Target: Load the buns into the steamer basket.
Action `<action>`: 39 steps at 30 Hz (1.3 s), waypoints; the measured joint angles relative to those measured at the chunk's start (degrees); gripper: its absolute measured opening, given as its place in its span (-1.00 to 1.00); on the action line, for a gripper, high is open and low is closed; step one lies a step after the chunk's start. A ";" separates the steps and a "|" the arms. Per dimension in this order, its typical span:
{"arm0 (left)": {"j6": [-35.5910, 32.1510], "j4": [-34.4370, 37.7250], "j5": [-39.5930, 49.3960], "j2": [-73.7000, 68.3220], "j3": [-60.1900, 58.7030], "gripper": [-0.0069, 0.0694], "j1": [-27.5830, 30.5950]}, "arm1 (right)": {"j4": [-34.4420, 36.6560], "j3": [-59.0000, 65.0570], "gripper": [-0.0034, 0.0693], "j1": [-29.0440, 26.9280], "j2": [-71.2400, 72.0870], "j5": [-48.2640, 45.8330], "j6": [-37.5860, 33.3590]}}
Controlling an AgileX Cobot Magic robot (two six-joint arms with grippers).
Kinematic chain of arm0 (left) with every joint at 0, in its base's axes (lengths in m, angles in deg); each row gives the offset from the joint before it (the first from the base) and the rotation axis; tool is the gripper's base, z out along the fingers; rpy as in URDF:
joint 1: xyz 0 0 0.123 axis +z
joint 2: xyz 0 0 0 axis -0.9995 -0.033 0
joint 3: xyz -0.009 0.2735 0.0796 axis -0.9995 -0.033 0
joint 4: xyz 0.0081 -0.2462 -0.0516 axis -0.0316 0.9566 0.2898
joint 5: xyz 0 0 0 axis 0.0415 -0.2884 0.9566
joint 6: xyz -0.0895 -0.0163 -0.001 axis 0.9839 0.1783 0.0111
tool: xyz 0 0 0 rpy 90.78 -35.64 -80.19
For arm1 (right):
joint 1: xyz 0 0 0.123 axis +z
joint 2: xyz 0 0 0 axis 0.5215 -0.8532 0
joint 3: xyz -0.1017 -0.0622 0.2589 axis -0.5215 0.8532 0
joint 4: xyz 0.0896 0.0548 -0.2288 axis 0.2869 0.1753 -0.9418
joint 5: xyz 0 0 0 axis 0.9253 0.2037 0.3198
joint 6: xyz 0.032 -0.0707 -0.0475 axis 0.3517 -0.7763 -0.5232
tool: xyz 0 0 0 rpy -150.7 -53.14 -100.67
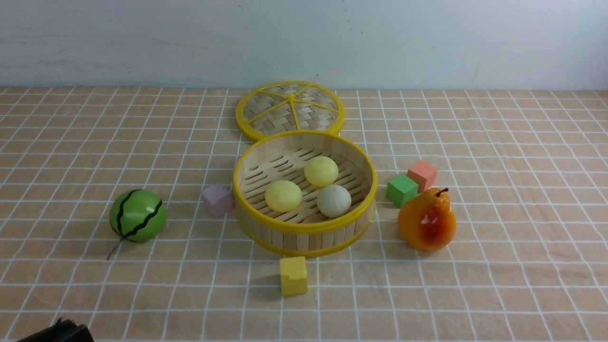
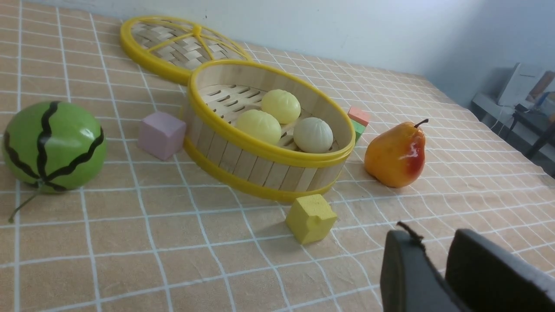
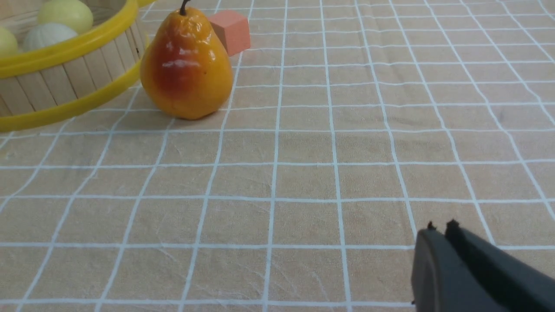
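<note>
The steamer basket (image 1: 304, 240) stands mid-table. All three buns lie on its slatted floor: a pale yellow one (image 1: 321, 171) at the back, another pale yellow one (image 1: 283, 195) at the front left, and an off-white one (image 1: 334, 201) at the front right. In the left wrist view my left gripper (image 2: 433, 236) hovers open and empty over the cloth, short of the basket (image 2: 256, 167) and a yellow cube (image 2: 310, 218). My right gripper (image 3: 441, 227) is shut with nothing in it, well clear of the basket (image 3: 56, 82). In the front view only a dark bit of the left arm (image 1: 57, 332) shows.
The flat woven lid (image 1: 290, 110) lies behind the basket. A watermelon ball (image 1: 137, 215) and purple cube (image 1: 217, 200) sit to its left. A green cube (image 1: 401, 190), red cube (image 1: 422, 174) and pear (image 1: 427, 220) sit to its right, a yellow cube (image 1: 293, 275) in front.
</note>
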 joint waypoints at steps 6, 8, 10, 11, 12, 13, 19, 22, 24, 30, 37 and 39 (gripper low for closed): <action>0.42 -4.75 -8.69 0.37 -2.55 -0.44 2.90 | 0.00 0.00 -0.82 0.00 0.00 0.00 0.00; 1.59 -5.21 -11.74 1.17 -4.02 -0.49 6.54 | 0.00 0.00 -0.82 0.00 0.00 0.00 0.00; 2.86 -5.41 -12.85 2.95 -5.83 -0.60 11.93 | 0.00 0.00 -0.82 0.00 0.00 0.00 0.00; 3.53 -5.46 -12.85 3.95 -6.88 -0.66 14.00 | 0.00 0.00 -0.82 0.00 0.00 0.00 0.00; 3.90 -5.48 -12.52 5.39 -8.43 -0.75 16.31 | 0.00 0.00 -0.81 0.00 0.00 0.00 0.00; 4.23 -5.61 -11.15 6.95 -9.73 -0.83 18.32 | 0.00 0.00 -0.81 0.00 0.00 0.00 0.00; 4.62 -5.96 7.66 9.08 -11.37 -0.85 22.56 | 0.00 0.00 -0.78 -0.05 0.05 -0.05 0.00; 4.69 -5.08 8.88 9.08 -11.37 -0.85 22.56 | 0.00 0.00 -0.77 -0.05 0.05 -0.05 0.00; 4.69 -4.78 9.06 9.08 -11.37 -0.85 22.56 | 0.00 0.00 -0.76 -0.05 0.05 -0.05 0.00; 4.73 -4.68 9.06 9.08 -11.37 -0.85 22.56 | 0.00 0.00 -0.74 -0.05 0.05 -0.05 0.00; 4.73 -4.57 9.06 9.08 -11.37 -0.85 22.56 | 0.00 0.00 -0.69 -0.05 0.05 -0.05 0.00; 4.73 -4.55 9.06 9.08 -11.37 -0.85 22.56 | 0.00 0.00 -0.68 -0.05 0.05 -0.05 0.00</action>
